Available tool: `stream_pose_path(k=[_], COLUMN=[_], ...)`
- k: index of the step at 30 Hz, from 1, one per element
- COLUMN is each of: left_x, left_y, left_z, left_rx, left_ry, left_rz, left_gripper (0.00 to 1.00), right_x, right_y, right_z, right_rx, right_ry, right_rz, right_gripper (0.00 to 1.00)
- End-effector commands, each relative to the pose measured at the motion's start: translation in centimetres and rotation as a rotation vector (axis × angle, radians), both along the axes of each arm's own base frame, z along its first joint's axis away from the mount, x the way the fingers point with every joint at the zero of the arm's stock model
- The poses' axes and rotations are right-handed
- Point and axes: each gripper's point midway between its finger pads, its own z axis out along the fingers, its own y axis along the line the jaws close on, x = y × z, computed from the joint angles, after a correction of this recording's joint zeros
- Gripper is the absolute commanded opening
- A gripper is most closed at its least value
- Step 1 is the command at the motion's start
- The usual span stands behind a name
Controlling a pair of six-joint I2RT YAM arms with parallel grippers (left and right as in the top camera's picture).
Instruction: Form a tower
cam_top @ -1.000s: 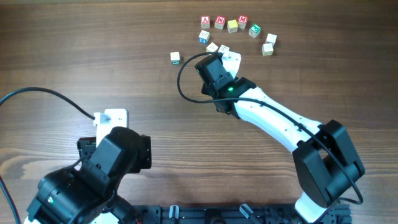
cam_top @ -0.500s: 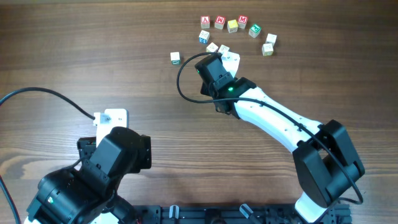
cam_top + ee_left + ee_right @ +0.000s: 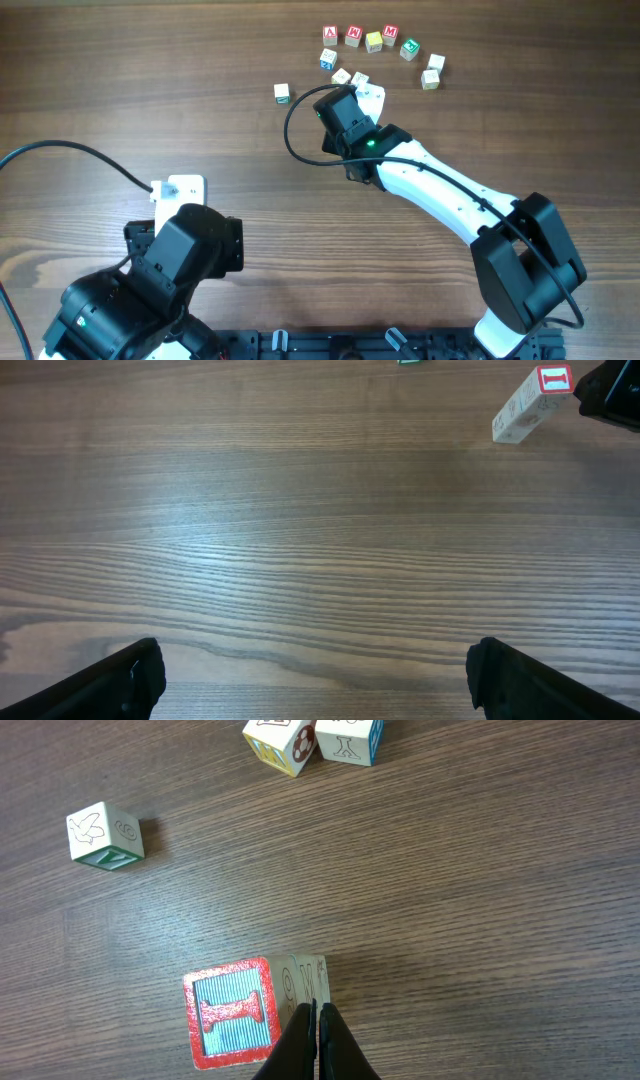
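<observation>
The tower (image 3: 232, 1017) stands upright just left of the right gripper (image 3: 316, 1016), whose jaws are closed on nothing, so that arm is much nearer than the wide-open left gripper (image 3: 315, 680), well apart.

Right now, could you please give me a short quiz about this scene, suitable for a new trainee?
1. True or false: the right end effector is shut.
2. Which colour marks the top face of the tower? A) green B) red C) yellow
3. Fill in the missing word: the left end effector stands ____.

Key: 1 true; 2 B; 3 open.
</observation>
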Motion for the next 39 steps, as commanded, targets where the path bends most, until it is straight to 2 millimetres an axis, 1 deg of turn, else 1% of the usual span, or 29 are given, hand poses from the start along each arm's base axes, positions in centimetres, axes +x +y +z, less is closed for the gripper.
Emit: stream_pose_path(k=[1,39], left_x=[0.04,0.04], left_y=[0.06,0.06], left_z=[0.13,0.13], left_rx=[0.003,0.003], left_ry=[-0.006,-0.006], left_rz=[-0.003,-0.003], left_gripper=[1.0,1.0], right_x=[-0.26,-0.26], right_y=[0.09,0.4], right_z=[-0.95,-0.92], right_rx=[-0.003,0.005], right_ry=[0.02,0.021], right_rz=[0.004,0.021], right_gripper=[0.04,0.04])
